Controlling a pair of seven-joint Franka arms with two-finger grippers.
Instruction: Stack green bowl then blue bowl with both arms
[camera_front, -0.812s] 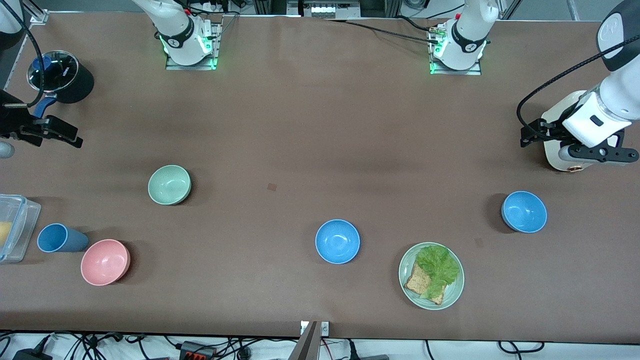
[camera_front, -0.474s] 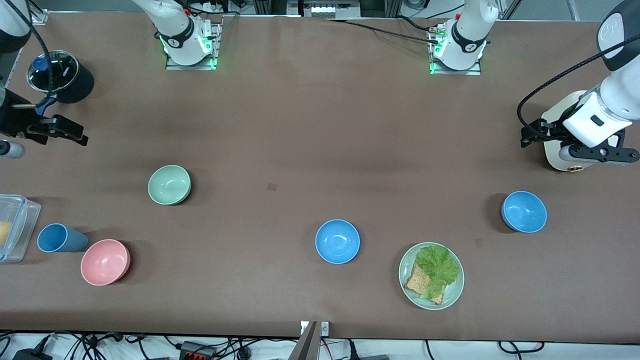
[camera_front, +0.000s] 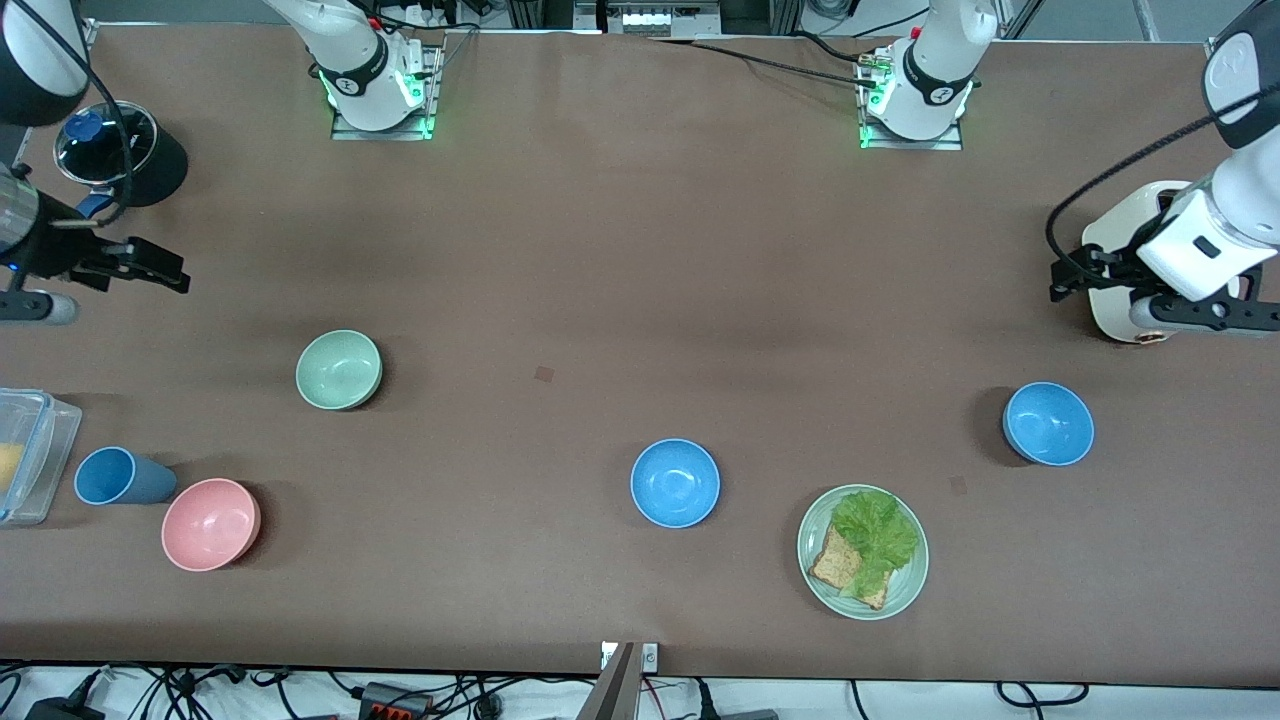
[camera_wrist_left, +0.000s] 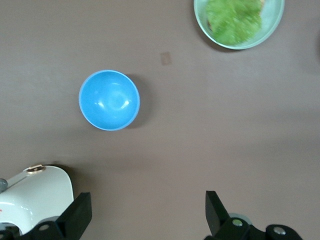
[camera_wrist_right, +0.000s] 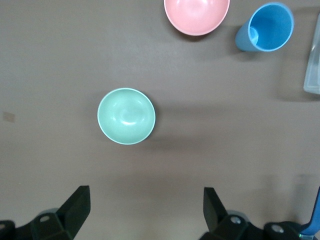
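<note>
The green bowl (camera_front: 339, 370) sits upright on the table toward the right arm's end; it also shows in the right wrist view (camera_wrist_right: 126, 116). Two blue bowls stand apart: one (camera_front: 675, 483) near the table's middle, one (camera_front: 1048, 424) toward the left arm's end, also seen in the left wrist view (camera_wrist_left: 109, 100). My right gripper (camera_front: 150, 266) (camera_wrist_right: 146, 212) is open and empty, up over the table short of the green bowl. My left gripper (camera_front: 1075, 275) (camera_wrist_left: 148, 215) is open and empty, over the table beside a white appliance.
A pale green plate (camera_front: 905, 590) with lettuce and bread lies near the front edge. A pink bowl (camera_front: 211, 524), a blue cup (camera_front: 120, 476) and a clear container (camera_front: 25, 455) stand at the right arm's end. A black lidded pot (camera_front: 120, 150) and the white appliance (camera_front: 1120, 300) stand near the arms.
My right gripper has moved a little toward the table's middle. My left gripper has barely moved. No bowl has moved.
</note>
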